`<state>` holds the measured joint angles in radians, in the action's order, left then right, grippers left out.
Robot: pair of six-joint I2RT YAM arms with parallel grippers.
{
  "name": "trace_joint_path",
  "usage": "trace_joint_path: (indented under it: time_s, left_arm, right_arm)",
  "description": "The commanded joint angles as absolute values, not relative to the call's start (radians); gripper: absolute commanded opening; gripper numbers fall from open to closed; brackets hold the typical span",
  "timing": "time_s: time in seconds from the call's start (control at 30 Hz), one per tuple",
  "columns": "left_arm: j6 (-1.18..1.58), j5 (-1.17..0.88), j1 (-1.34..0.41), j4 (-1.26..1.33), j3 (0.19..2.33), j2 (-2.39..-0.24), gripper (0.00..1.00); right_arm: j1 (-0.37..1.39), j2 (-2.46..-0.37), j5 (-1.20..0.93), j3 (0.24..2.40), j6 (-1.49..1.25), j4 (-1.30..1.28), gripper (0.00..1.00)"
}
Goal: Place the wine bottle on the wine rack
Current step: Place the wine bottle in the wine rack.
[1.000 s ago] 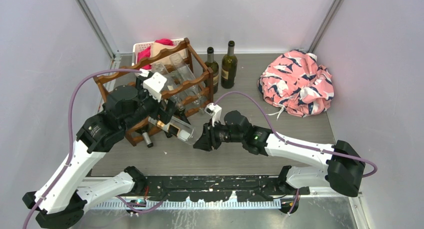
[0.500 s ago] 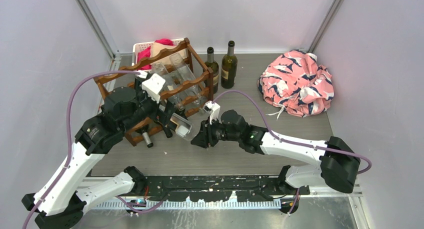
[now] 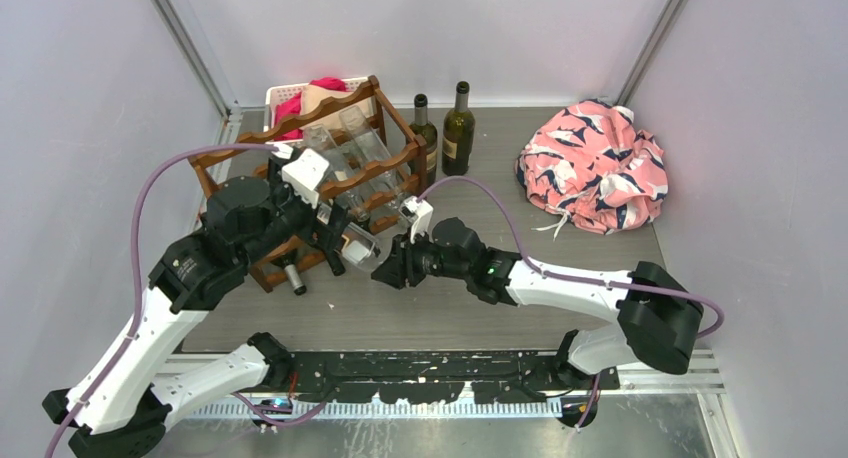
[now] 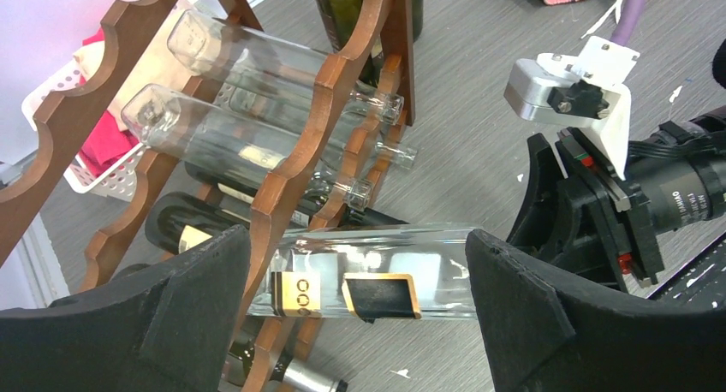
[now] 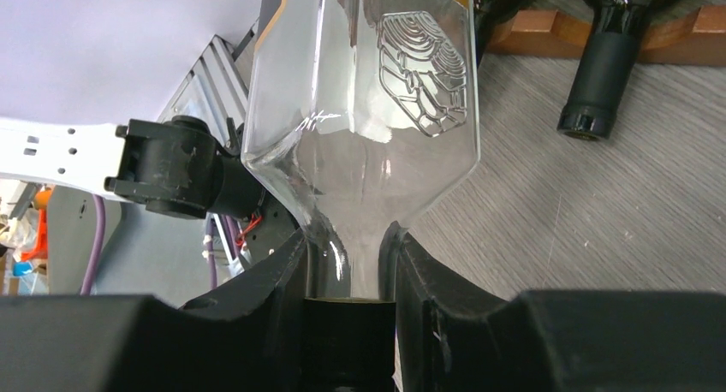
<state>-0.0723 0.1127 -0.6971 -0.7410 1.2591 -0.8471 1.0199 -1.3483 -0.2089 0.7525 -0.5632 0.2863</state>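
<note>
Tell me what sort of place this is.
Probably a robot test cell, not a home: bare pale walls with metal corner posts, a left arm and right arm bolted at the table edge, and staged props such as the wine rack, a clear wine bottle and a crumpled pink cloth.

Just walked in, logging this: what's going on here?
The right gripper is shut on the neck of a clear wine bottle, holding it flat with its base at the front of the wine rack. The left gripper is open, fingers spread either side of the bottle. Other bottles lie in the rack.
</note>
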Motion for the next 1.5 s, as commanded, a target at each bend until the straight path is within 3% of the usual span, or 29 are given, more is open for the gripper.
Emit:
trace_joint_path:
  time_s: [0.0, 1.47]
  left_arm:
    - [-0.081, 0.115, -0.69, -0.672, 1.256, -0.826, 0.95]
    - [-0.142, 0.145, -0.69, -0.566, 1.228, -0.786, 0.96]
  right_arm:
    - [1.03, -1.345, -0.165, 0.865, -0.569, 0.622, 0.01]
    - [1.121, -1.712, 0.178, 1.165, -0.574, 0.819, 0.01]
